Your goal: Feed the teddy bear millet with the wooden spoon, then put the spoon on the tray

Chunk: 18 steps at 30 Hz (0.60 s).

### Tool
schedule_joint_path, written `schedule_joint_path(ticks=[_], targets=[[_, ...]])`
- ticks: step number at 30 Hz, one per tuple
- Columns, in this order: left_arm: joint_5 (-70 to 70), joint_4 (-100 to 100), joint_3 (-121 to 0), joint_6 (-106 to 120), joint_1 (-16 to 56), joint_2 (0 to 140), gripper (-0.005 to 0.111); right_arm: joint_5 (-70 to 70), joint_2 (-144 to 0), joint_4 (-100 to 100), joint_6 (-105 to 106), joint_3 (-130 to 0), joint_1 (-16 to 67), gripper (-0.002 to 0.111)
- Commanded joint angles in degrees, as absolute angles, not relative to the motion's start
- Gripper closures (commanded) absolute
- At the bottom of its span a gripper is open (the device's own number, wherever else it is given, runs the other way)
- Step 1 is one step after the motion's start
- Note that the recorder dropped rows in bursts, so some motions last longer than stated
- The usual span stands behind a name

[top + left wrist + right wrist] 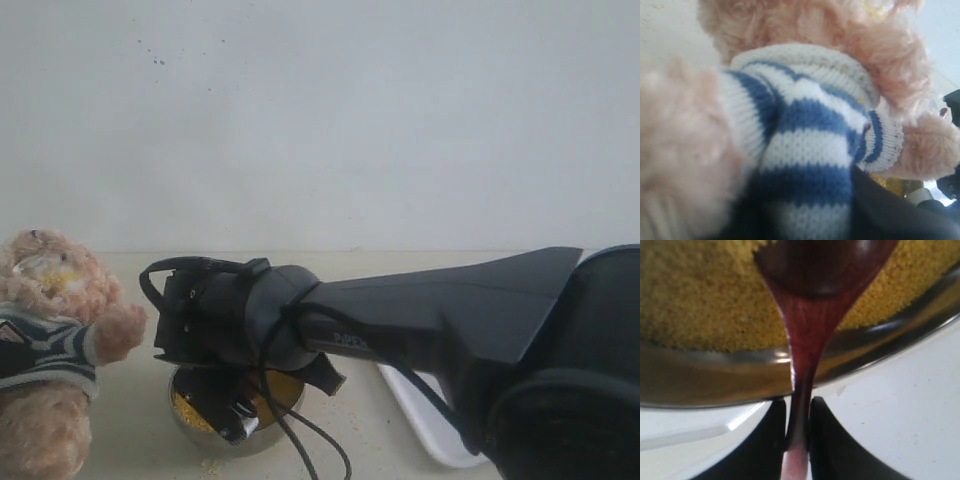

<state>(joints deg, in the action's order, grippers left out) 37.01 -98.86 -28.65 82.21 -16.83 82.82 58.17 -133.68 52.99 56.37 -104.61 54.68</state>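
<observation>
Pinching the wooden spoon [810,315] by its thin handle, the right gripper [798,407] is pointing down while its arm [440,310] is stretching leftward. The spoon's oval end is hanging over the millet [700,295] in the steel bowl [715,375]. The left gripper's jaws are standing partly open. One teddy bear [50,330], one spoon, one bowl and one tray [425,420] are showing.

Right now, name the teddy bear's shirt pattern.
The teddy bear wears blue and white stripes; left wrist view.
</observation>
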Motion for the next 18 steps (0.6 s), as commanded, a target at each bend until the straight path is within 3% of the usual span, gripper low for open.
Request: schedule_joint_path(ticks=[1,18], targets=[[38.0,-99.9,-28.5,82.4,-16.9,82.5,0.103,60.1,-133.2,52.0,57.5,-104.6,54.8,0.109],[37.9,-99.9,-28.5,82.4,-16.9,82.5,0.103,60.9,-132.4,49.1,59.1,-104.6,54.5,0.109]])
